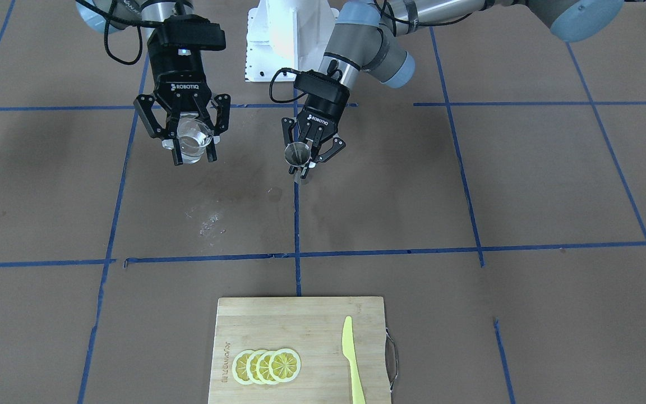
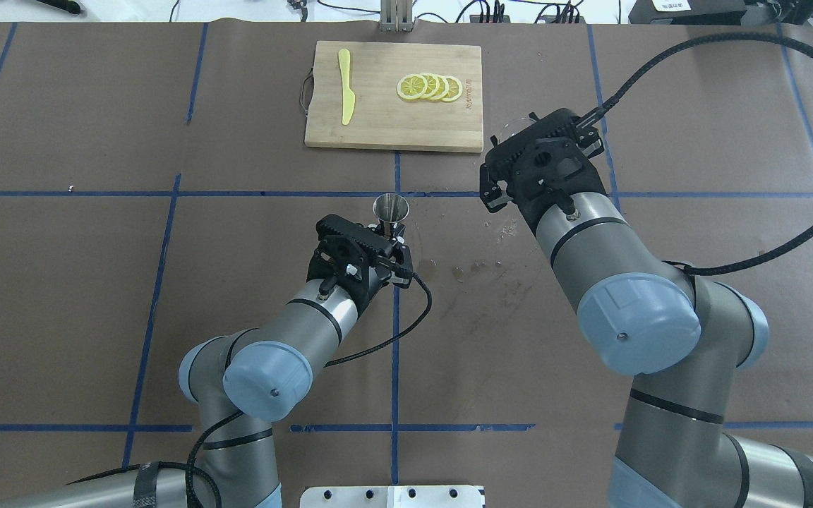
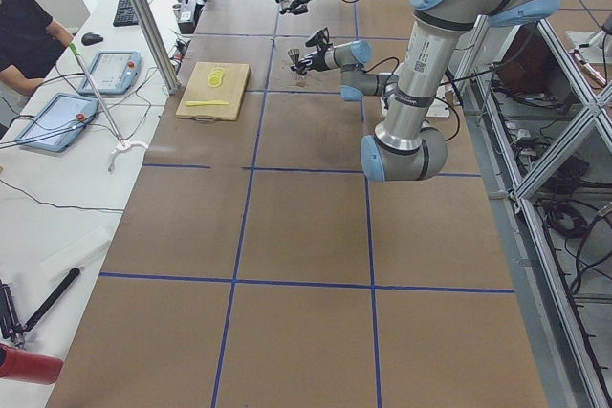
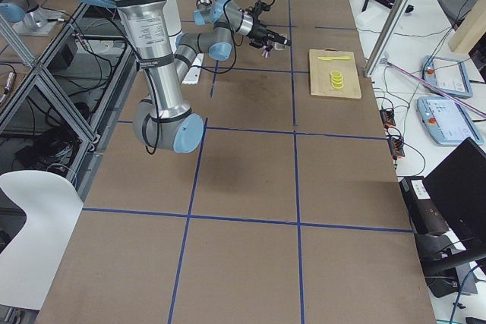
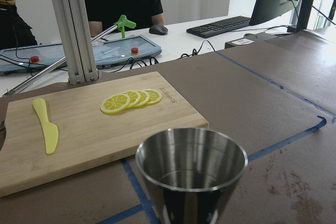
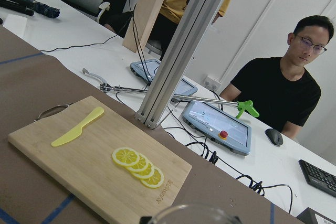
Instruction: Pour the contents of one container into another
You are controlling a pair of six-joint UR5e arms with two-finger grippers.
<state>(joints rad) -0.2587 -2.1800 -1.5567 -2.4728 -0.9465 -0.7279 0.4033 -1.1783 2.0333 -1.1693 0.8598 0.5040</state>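
Observation:
My right gripper (image 1: pixel 193 152) is shut on the small clear glass cup (image 1: pixel 194 140) and holds it upright above the table, with what looks like clear liquid inside. In the right wrist view only the cup's rim (image 6: pixel 193 212) shows at the bottom edge. The steel jigger (image 1: pixel 298 153) stands upright in my left gripper (image 1: pixel 302 161), which is shut around its waist near the table's centre line. The jigger's open top cone (image 5: pixel 191 167) fills the lower left wrist view and also shows from overhead (image 2: pixel 390 209). Cup and jigger are well apart, side by side.
A bamboo cutting board (image 1: pixel 300 325) lies at the operators' edge, bearing lemon slices (image 1: pixel 267 366) and a yellow plastic knife (image 1: pixel 352 359). Pale stains (image 1: pixel 206 221) mark the brown paper between the grippers and the board. The white robot base (image 1: pixel 289 33) stands behind the arms.

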